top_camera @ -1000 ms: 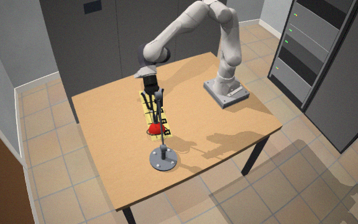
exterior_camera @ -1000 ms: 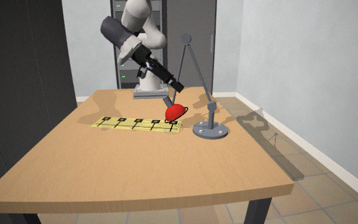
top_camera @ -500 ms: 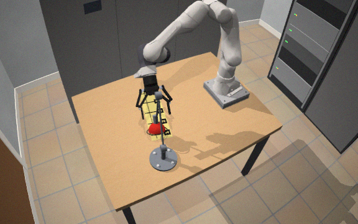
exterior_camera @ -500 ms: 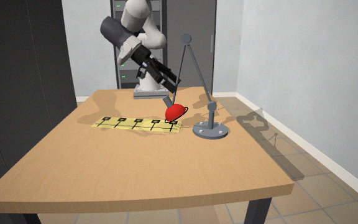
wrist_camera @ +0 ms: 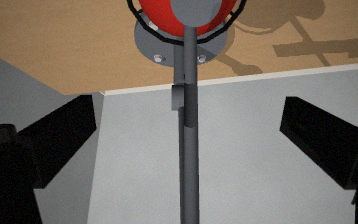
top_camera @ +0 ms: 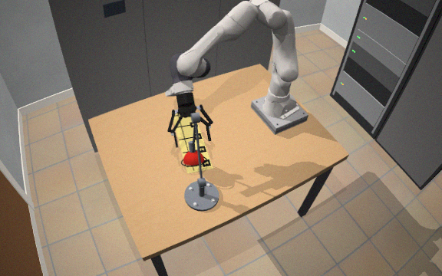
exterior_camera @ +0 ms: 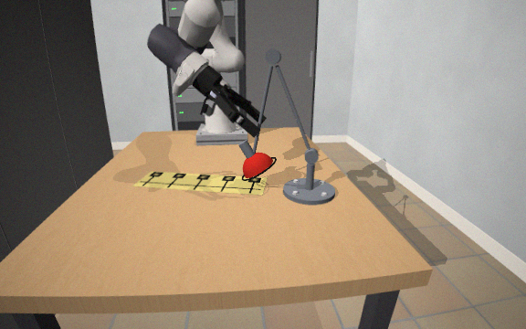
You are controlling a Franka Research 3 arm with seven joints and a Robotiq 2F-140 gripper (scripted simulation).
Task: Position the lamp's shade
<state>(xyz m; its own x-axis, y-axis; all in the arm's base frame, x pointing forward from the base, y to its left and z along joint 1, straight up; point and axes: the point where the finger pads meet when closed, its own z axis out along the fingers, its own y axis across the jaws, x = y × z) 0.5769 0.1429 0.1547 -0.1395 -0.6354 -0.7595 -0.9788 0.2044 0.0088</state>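
Observation:
The grey lamp stands on its round foot (top_camera: 201, 195) near the table's front, seen also in the exterior view (exterior_camera: 309, 191). Its two thin arms fold up to a high elbow joint (exterior_camera: 272, 57). The red shade (top_camera: 193, 158) hangs low over the end of the yellow numbered strip (exterior_camera: 201, 182) nearest the foot, and shows in the exterior view (exterior_camera: 257, 164) and the wrist view (wrist_camera: 186, 15). My gripper (top_camera: 190, 132) is open, its fingers spread wide on either side of the lamp's forearm rod (wrist_camera: 189, 145), not touching it.
The robot base (top_camera: 279, 111) stands at the table's far right. A server rack (top_camera: 382, 61) stands right of the table, dark cabinets behind it. The strip's other marks (exterior_camera: 167, 178) run away from the foot.

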